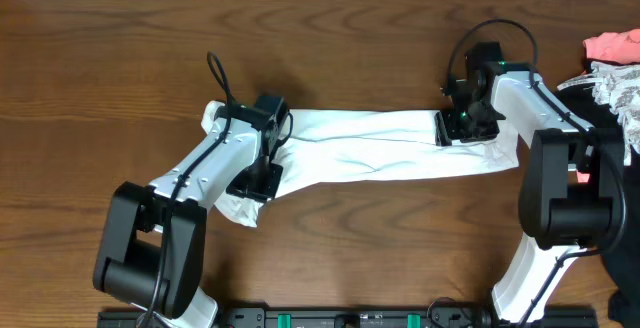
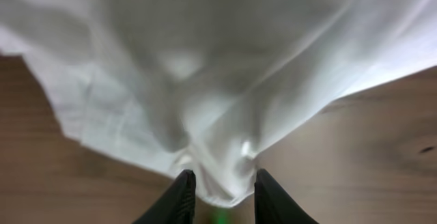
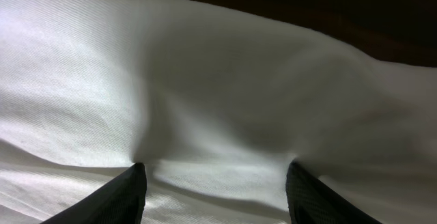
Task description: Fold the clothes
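The clothes, a white T-shirt [image 1: 370,148], lie pulled into a long band across the wooden table [image 1: 120,58] between both arms. My left gripper [image 1: 258,180] is over its left end. In the left wrist view my left gripper [image 2: 223,183] is open, its dark fingers [image 2: 179,198] a little apart with a hanging fold of the shirt [image 2: 205,80] between them. My right gripper [image 1: 447,128] rests on the shirt's right end. In the right wrist view my right gripper [image 3: 215,183] stands wide open on the cloth [image 3: 205,80], which rises in a soft ridge between the fingertips [image 3: 130,190].
A pink garment [image 1: 612,45] and a white lacy cloth [image 1: 618,93] lie at the table's right edge behind the right arm. A black rail [image 1: 350,318] runs along the front edge.
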Available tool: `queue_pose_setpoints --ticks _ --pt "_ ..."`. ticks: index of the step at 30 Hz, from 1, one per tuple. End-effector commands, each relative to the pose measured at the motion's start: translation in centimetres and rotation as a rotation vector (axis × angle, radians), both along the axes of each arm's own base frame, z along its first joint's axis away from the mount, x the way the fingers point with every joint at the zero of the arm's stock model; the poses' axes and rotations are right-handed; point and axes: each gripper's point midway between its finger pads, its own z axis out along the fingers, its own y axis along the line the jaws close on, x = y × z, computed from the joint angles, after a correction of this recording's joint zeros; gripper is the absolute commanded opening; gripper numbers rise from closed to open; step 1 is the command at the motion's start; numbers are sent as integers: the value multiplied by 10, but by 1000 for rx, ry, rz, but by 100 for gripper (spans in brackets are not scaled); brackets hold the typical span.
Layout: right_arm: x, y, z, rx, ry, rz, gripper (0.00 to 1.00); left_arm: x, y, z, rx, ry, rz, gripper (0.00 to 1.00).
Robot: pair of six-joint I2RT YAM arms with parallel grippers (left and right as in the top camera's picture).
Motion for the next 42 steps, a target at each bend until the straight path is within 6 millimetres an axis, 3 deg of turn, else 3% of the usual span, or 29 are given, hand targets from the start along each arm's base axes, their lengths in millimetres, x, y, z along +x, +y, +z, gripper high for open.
queue_pose_setpoints --ticks 1,27,34,42 --pt "-9 -7 -9 -34 32 -5 64 -8 -5 -2 -43 19 0 30" --pt "-9 -7 -9 -34 32 -5 64 -27 2 -27 -35 41 0 30" --pt "-9 -7 -9 -34 32 -5 64 -24 1 -24 -36 39 0 8" --pt "-9 -7 -9 -34 32 -5 64 -16 -2 -20 -44 15 -1 6"
